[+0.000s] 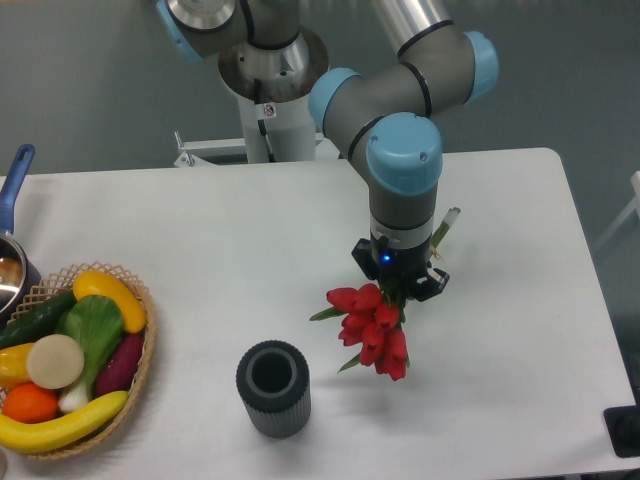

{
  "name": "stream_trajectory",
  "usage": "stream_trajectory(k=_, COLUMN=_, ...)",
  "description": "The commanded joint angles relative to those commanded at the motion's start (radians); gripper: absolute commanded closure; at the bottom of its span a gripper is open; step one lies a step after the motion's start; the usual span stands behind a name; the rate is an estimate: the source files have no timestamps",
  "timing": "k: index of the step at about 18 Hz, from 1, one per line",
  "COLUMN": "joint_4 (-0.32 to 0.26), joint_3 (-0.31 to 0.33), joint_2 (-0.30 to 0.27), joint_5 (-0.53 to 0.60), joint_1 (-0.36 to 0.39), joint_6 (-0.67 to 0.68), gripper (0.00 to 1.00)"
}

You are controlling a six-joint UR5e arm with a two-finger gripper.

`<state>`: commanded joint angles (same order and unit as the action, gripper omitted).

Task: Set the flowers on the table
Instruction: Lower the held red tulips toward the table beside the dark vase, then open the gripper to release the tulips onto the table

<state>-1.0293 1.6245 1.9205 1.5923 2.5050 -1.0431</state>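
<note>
The flowers [372, 326], a bunch of red tulip buds with green stems, hang at the centre right of the white table [200, 230]. Their buds point toward the front and a stem end sticks out behind the wrist near the table's right side. My gripper [400, 288] is shut on the stems just behind the buds. The gripper points down, and its fingers are mostly hidden by the wrist and the buds. I cannot tell whether the buds touch the tabletop.
A dark grey cylinder [273, 388] stands upright, open end up, left of and in front of the flowers. A wicker basket [146, 340] of toy vegetables and fruit sits at the front left. A pot with a blue handle [14, 180] is at the left edge.
</note>
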Motion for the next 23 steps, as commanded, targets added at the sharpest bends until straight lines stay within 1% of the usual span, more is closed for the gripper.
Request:
stream_trajectory(k=3, joint_4=0.011, joint_3=0.015, joint_2=0.002, joint_5=0.002, joint_1=-0.011, joint_6=0.0, gripper=1.0)
stream_trajectory(k=7, joint_4=0.005, joint_3=0.02, joint_2=0.002, joint_5=-0.002, joint_1=-0.014, joint_6=0.0, gripper=1.0)
stream_trajectory(k=12, joint_4=0.009, joint_3=0.077, joint_2=0.0, joint_5=-0.005, joint_1=-0.014, joint_6=-0.003, gripper=0.99)
stream_trajectory(k=14, joint_4=0.011, joint_3=0.084, joint_2=-0.002, joint_5=-0.011, joint_1=-0.015, joint_6=-0.005, gripper=0.96)
stream_trajectory(k=15, joint_4=0.012, joint_3=0.086, joint_2=0.0, joint_5=-0.012, joint_1=-0.015, joint_6=-0.005, gripper=0.92)
stream_trajectory(k=16, joint_4=0.012, joint_3=0.089, joint_2=0.002, joint_5=-0.012, joint_1=-0.017, joint_6=-0.008, gripper=0.86)
stream_trajectory(k=17, joint_4=0.014, joint_3=0.092, joint_2=0.005, joint_5=-0.012, joint_1=-0.017, joint_6=-0.009, gripper=0.83)
stream_trajectory(k=19, joint_4=0.015, joint_3=0.098, joint_2=0.005, joint_5=-0.014, joint_1=-0.017, joint_6=-0.011, gripper=0.68)
stream_trajectory(k=20, joint_4=0.015, joint_3=0.1, joint_2=0.005, joint_5=-0.014, joint_1=-0.017, joint_6=-0.011, gripper=0.42)
stream_trajectory(k=21, joint_4=0.023, joint_3=0.109, joint_2=0.006, joint_5=-0.014, joint_1=-0.018, joint_6=-0.008, gripper=0.0)
stream_trajectory(k=23, joint_4=0.058, joint_3=0.12, joint_2=0.002, joint_5=-0.014, joint_1=-0.018, joint_6=-0.003, gripper=0.0)
